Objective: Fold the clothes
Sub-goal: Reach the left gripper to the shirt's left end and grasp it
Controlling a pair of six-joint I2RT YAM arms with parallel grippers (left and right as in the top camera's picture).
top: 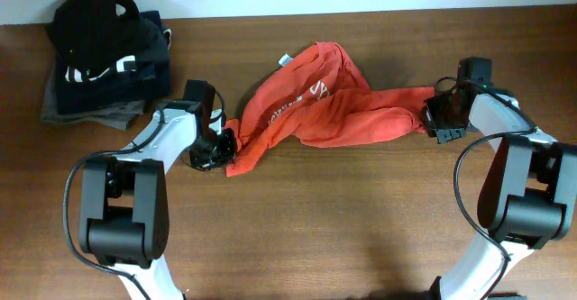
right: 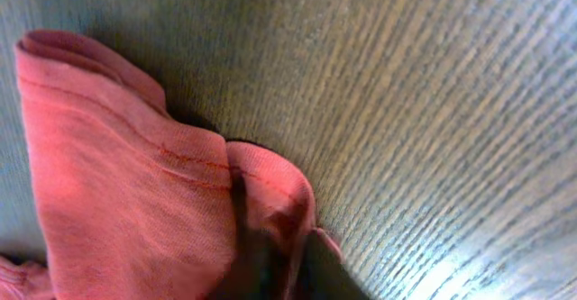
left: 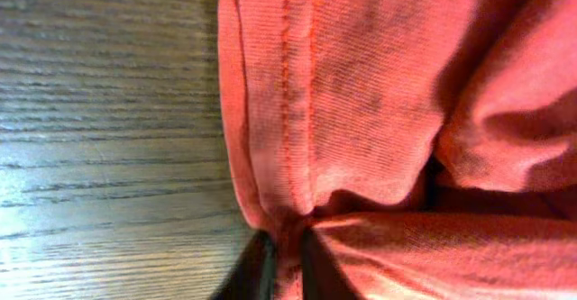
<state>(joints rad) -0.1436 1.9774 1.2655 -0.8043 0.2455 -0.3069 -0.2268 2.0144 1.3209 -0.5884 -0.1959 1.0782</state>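
Across the far middle of the desk (top: 361, 237) lay the orange-red T-shirt (top: 329, 111), bunched into a ropy mass whose long axis ran left to right, dipping slightly toward its left end. At that end the left hand (top: 220, 152) was pinched shut on a hemmed edge of the cloth. At the opposite end the right hand (top: 433, 120) appeared closed on a folded hem too. Each hand gripped the end nearer to it, so the coming move likely turned on drawing both ends apart along that axis. Well apart, at the far left corner, sat dark folded garments (top: 104, 52).
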